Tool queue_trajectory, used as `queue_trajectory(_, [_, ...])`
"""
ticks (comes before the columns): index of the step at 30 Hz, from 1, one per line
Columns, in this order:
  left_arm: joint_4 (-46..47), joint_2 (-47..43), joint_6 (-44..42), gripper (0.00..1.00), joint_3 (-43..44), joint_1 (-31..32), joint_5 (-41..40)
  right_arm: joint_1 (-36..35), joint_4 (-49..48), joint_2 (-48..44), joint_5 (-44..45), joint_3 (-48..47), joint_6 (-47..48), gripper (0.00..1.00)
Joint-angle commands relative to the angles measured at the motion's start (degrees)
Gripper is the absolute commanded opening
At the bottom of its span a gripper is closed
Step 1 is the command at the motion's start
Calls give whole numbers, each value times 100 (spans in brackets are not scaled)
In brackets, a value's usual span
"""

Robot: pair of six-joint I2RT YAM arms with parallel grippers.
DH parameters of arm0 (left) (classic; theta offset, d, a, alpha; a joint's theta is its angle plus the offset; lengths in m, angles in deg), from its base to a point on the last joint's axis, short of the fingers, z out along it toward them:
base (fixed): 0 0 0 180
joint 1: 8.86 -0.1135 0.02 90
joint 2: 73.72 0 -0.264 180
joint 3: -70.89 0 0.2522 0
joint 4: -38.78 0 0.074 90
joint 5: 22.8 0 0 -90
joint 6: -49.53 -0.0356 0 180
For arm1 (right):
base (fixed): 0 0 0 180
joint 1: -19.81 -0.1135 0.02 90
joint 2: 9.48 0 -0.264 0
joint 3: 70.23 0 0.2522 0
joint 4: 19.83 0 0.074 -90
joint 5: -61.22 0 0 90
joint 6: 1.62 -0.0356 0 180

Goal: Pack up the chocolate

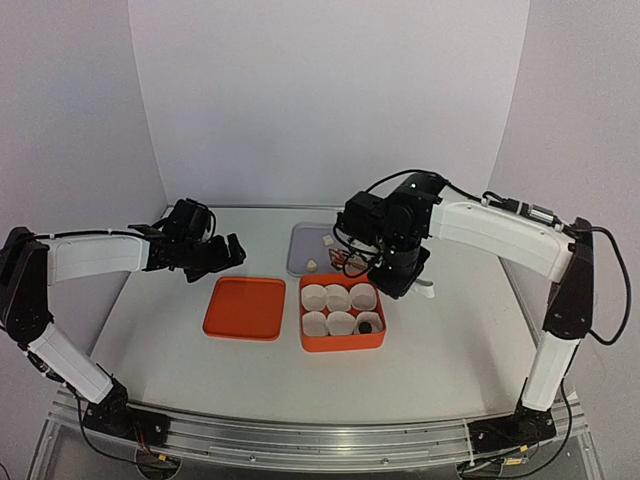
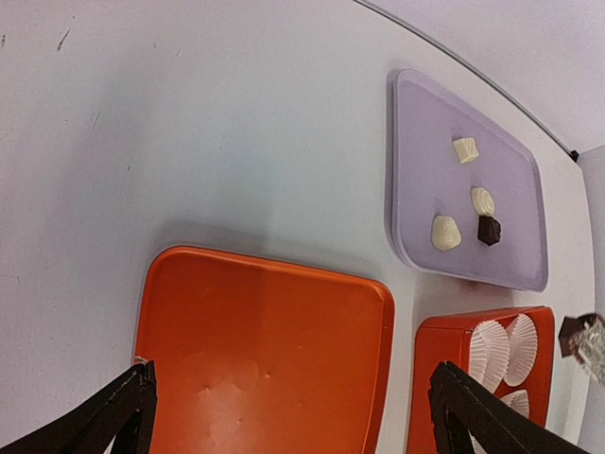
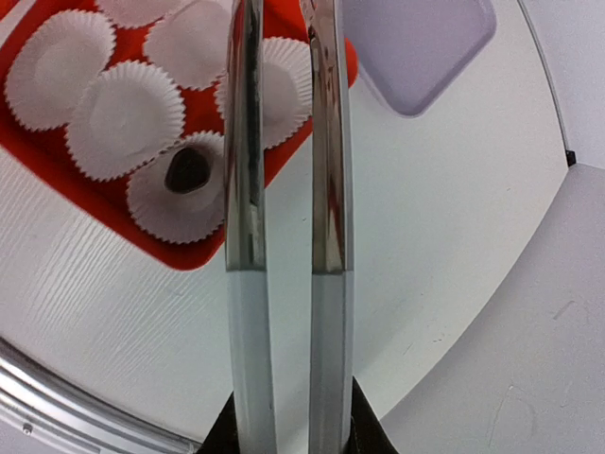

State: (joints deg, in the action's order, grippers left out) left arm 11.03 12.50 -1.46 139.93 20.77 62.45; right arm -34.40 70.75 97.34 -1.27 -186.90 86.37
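Three cream chocolates (image 2: 445, 232) and one dark chocolate (image 2: 489, 230) lie on the lilac tray (image 2: 416, 142). Another dark chocolate (image 3: 187, 170) sits in a white paper cup at the near right corner of the orange box (image 1: 342, 346). The other cups (image 3: 123, 118) are empty. My right gripper (image 1: 352, 262) has long metal fingers (image 3: 244, 142) whose tips run out of the top of the wrist view. In the left wrist view they pinch a third dark chocolate (image 2: 574, 333) in the air by the box's far edge. My left gripper (image 2: 293, 397) is open and empty above the orange lid (image 2: 265, 350).
The orange lid (image 1: 245, 307) lies flat to the left of the box. The lilac tray (image 1: 300, 245) sits just behind the box. White walls close off the back and sides of the table.
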Motion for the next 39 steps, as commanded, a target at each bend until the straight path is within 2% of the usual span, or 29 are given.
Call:
queue_trajectory(1, [-23,-285,36,100,-58,-18,-131,-291,575,-794,-756,462,-240,5])
queue_trajectory(7, [-79,-481,39,100,-148,-18,-189,-468,981,-1155,-1182,986,-422,5])
queue_trajectory(13, [-78,-680,119,100,-278,-18,-258,-520,1066,-1069,-1461,1141,-377,4])
queue_trajectory(39, [-87,-902,261,100,-606,-18,-376,-546,936,-360,-1375,1269,-589,7])
